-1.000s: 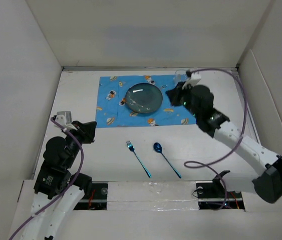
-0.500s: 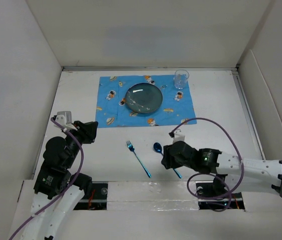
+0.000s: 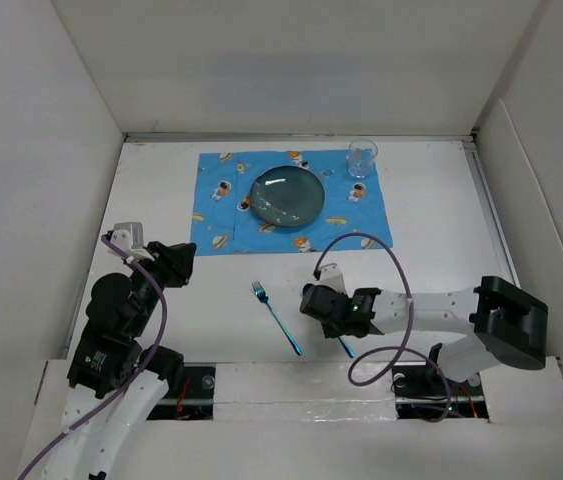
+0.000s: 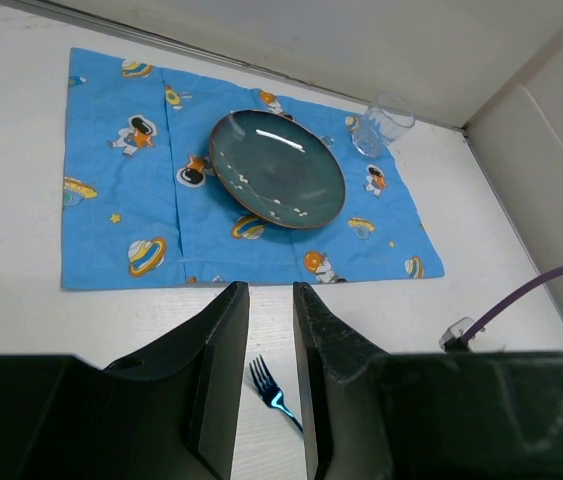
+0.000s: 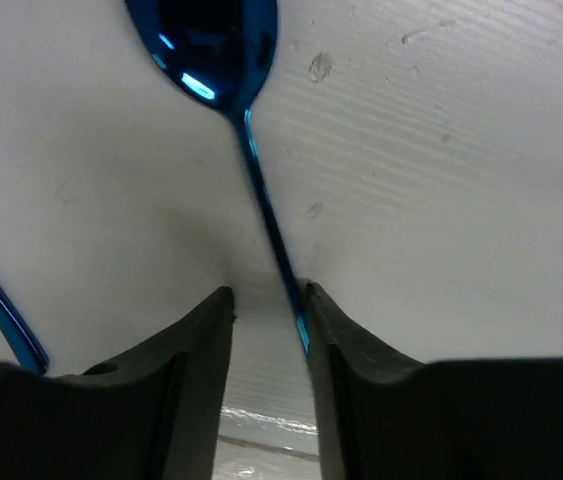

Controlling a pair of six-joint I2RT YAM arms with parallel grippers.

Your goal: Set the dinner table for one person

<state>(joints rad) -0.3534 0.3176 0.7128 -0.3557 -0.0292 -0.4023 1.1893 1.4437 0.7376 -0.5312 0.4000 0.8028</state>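
The dinner table is the white top filling the floor between the pale walls, with both arm bases at its near edge. The right arm bends sharply at a bulky black joint over the near right part of the top, and its forearm reaches back low and leftward along the near edge, a purple cable looping above it. The right gripper is down at the surface over the blue spoon; its jaws stand partly open astride the thin handle, which lies close against the inner side of one finger while a clear gap remains to the other, so nothing is clamped. The blue fork lies just left of it on bare white, well apart from the fingers. The left arm is folded up beside the near left corner, wrist raised and aimed across towards the far right. The left gripper hangs in the air with a narrow slit between its fingers and nothing in it. A blue printed mat lies towards the far edge, carrying a dark plate, with a clear glass at its far right corner
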